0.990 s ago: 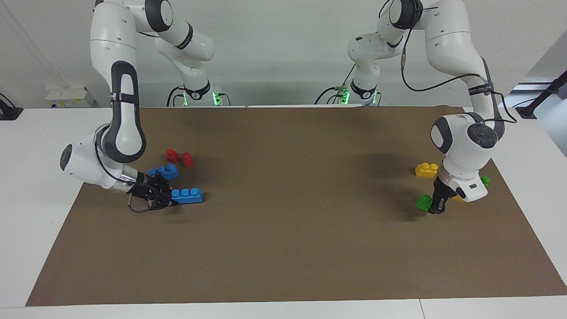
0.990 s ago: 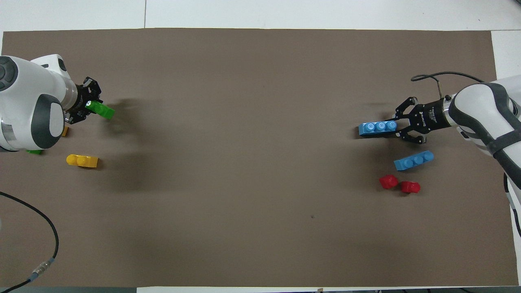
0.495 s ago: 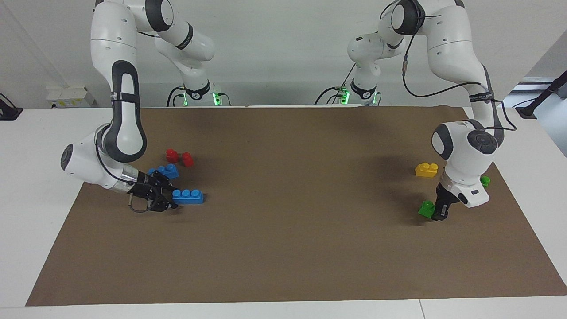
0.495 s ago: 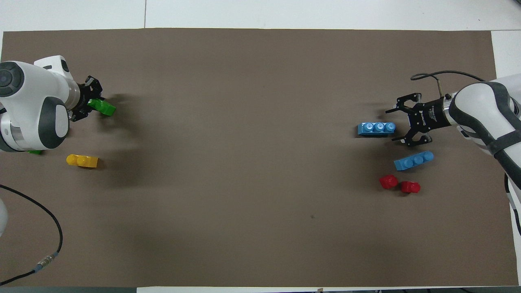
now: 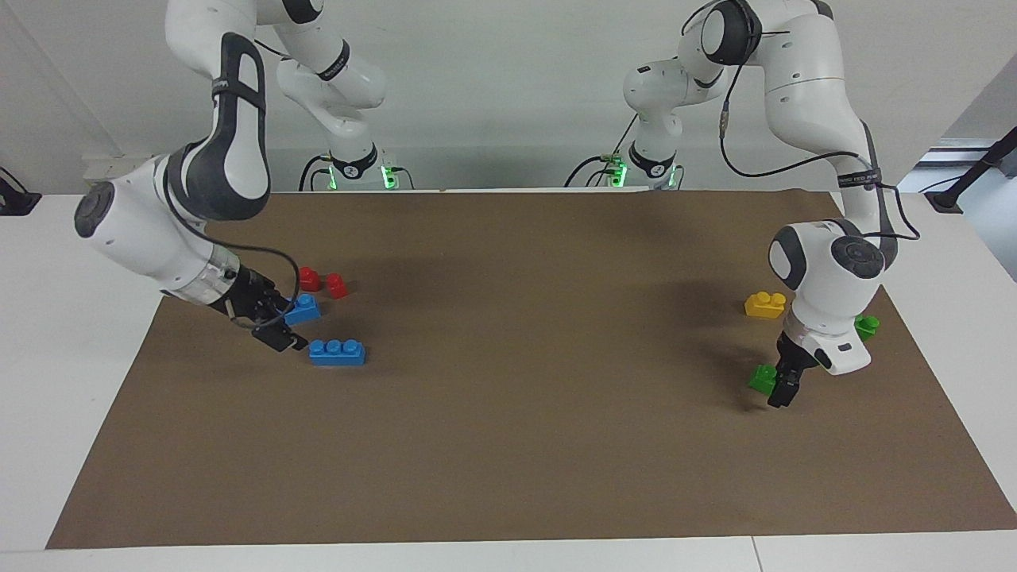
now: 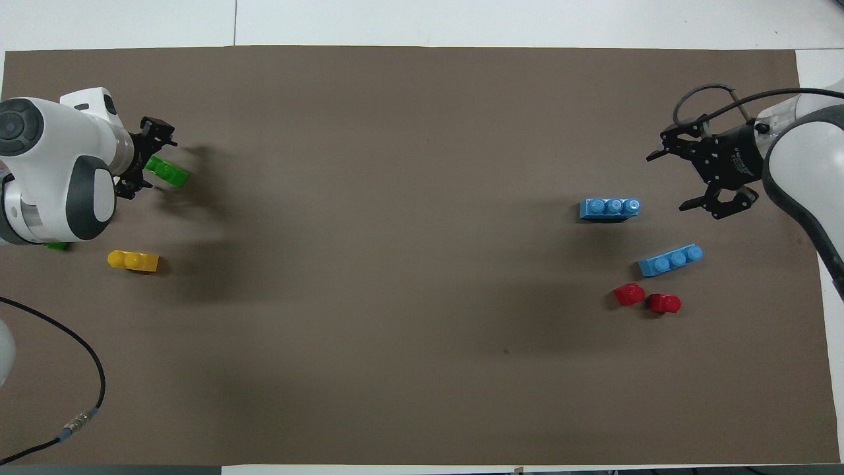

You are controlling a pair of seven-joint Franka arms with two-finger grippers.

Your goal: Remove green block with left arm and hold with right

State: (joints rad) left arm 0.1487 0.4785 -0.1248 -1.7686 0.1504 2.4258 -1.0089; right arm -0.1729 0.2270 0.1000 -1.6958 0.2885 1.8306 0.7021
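Note:
The green block (image 5: 761, 378) is a small bright green two-stud brick that rests on the brown mat (image 5: 508, 445) at the left arm's end; it also shows in the overhead view (image 6: 166, 173). My left gripper (image 5: 782, 395) points down at it, open, with its fingers on either side of the block's end (image 6: 153, 165). My right gripper (image 5: 278, 338) is open and empty, raised over the mat beside two blue three-stud bricks; in the overhead view it (image 6: 686, 181) is apart from both.
A second green brick (image 5: 866, 324) and a yellow two-stud brick (image 5: 765, 304) lie near the left arm's hand. Two blue bricks (image 5: 337, 351) (image 5: 302, 308) and two red pieces (image 5: 322, 282) lie at the right arm's end. A cable (image 6: 72, 369) crosses the mat's corner.
My right gripper let go of the blue brick, lifted and drew back from it. My left gripper lowered the green block to the mat and its fingers have spread.

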